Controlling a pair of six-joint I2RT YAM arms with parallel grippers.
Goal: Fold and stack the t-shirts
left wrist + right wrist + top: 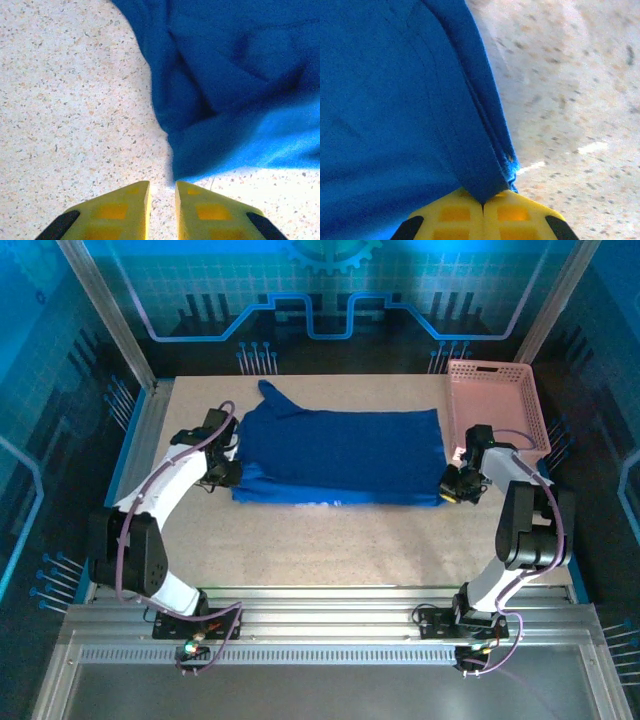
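Bench surroundings: basket, tabletop, rails, backdrop.
Pink lattice basket (492, 367) sits upright at far right corner of speckled beige table (330, 540). Ribbed metal rails (330, 618) run along near edge. Blue circuit-pattern panel (200, 280) stands behind far edge.

Overhead, I saw a blue cast on everything, with the table (330, 540) evenly lit. On my left wrist feed, glare blew out the table at lower right. My right wrist feed was soft: the far table was blurred.
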